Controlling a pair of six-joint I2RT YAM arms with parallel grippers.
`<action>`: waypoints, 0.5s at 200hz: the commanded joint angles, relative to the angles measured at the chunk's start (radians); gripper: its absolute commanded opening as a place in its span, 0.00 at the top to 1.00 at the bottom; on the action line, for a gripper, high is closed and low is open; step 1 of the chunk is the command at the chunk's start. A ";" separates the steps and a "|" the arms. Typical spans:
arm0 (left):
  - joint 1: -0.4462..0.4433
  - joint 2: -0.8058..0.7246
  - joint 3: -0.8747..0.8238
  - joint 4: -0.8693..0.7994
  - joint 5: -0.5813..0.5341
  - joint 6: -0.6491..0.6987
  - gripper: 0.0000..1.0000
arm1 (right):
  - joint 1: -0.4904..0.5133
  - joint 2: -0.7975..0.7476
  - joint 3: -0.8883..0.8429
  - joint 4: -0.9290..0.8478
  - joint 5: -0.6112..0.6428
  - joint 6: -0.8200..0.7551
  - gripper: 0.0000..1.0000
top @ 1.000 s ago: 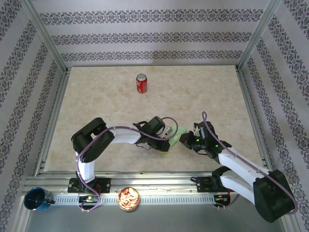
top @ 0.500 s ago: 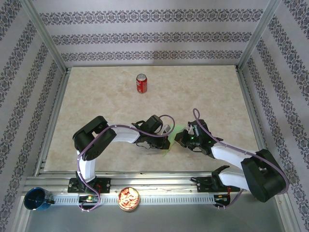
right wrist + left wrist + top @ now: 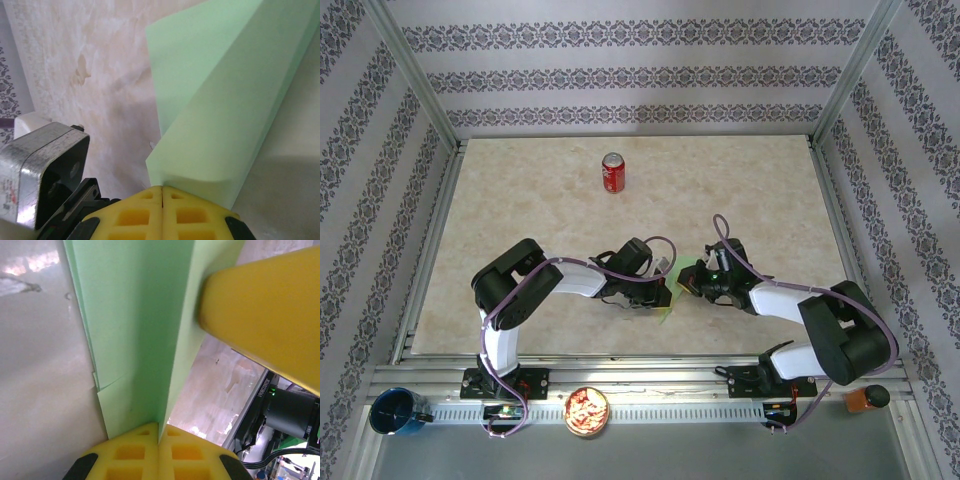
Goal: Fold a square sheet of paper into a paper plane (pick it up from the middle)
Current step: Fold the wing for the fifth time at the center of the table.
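While my left claw (image 3: 159,432) and right claw (image 3: 163,192) pinch the square sheet of paper (image 3: 135,340) between them over the near table (image 3: 520,200), its crease runs straight out from my left claw.

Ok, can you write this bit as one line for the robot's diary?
left pincer: shut on green paper | right pincer: shut on green paper | green paper: folded along a crease

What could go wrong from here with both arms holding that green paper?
1. Both pairs of jaws are shut on the same thin paper; pulling apart could tear it or slip it free.
2. The left wrist and right wrist sit very close, so they may bump.
3. The left wrist view shows layer edges misaligned; the crease may set crooked.
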 commanded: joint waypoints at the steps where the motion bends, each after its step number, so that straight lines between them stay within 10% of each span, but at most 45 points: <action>1: 0.017 0.025 -0.032 0.027 -0.007 -0.037 0.99 | -0.021 -0.032 0.010 0.026 -0.057 -0.037 0.90; 100: 0.031 0.011 -0.113 0.195 0.006 -0.140 1.00 | -0.028 -0.082 0.030 -0.083 -0.070 -0.143 0.93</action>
